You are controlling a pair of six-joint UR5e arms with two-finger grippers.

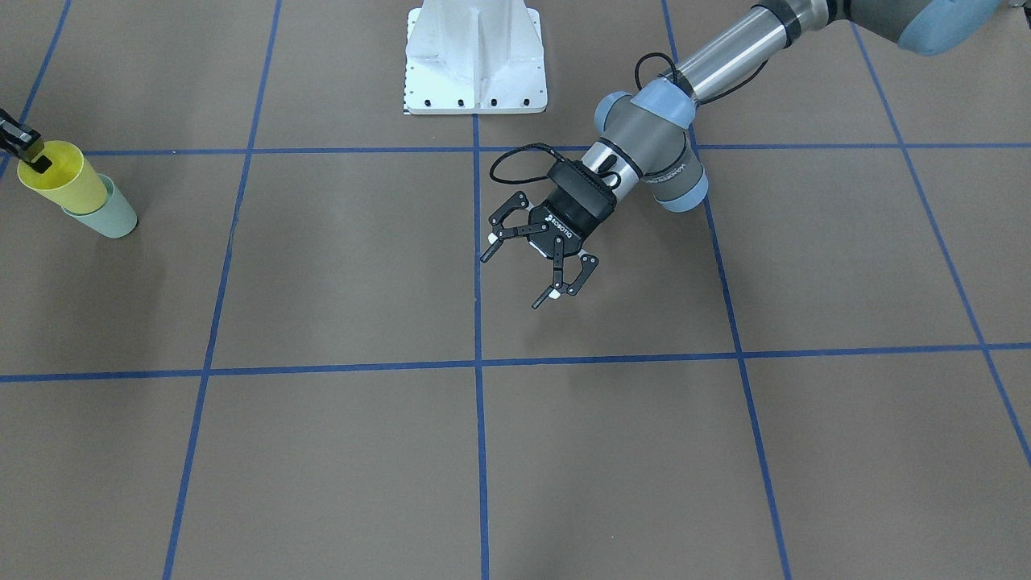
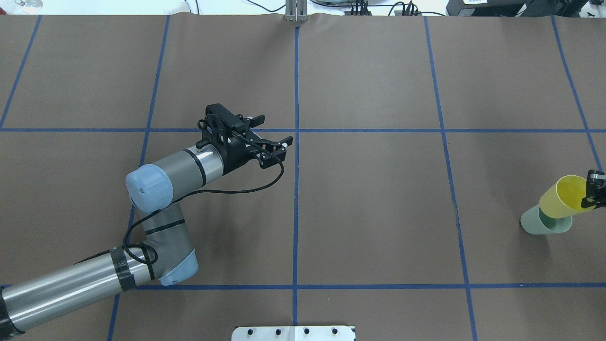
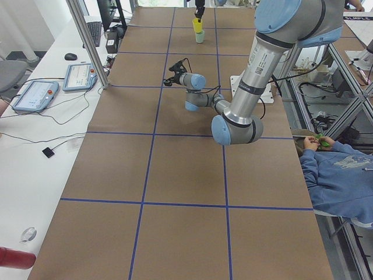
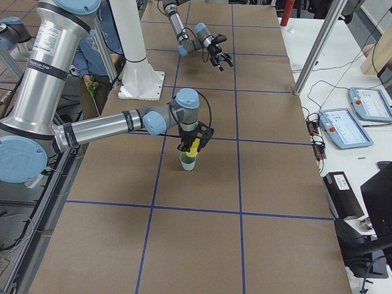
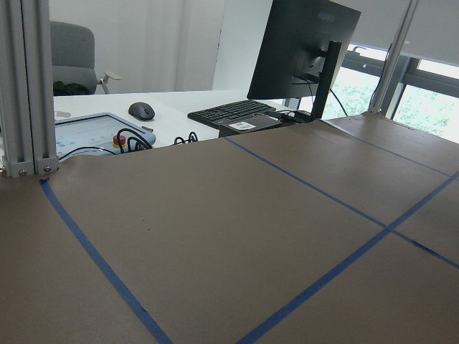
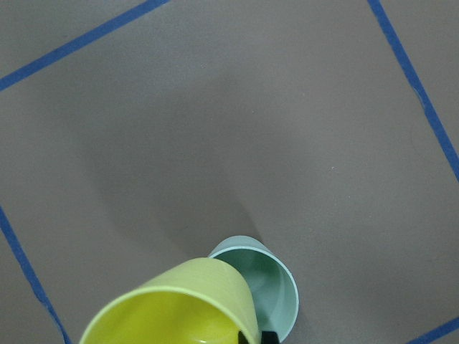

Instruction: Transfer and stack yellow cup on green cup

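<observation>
front view: one yellow cup (image 1: 63,179), smooth, tapered, long axis tilted, mouth up and leaning to the robot's right, base at mouth of one upright mint green cup (image 1: 109,216); right gripper (image 1: 28,153) pinches its rim | overhead: left gripper (image 2: 275,129) spread, empty, mid-counter (image 2: 378,213) | right wrist: yellow overlaps green's opening

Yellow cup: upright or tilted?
Tilted: the yellow cup leans sideways, base at the mouth of the green cup, the right gripper holding its rim.

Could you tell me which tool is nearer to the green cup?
Right. The right tool grips the yellow cup over the green cup; the left tool hangs open, far away.
</observation>
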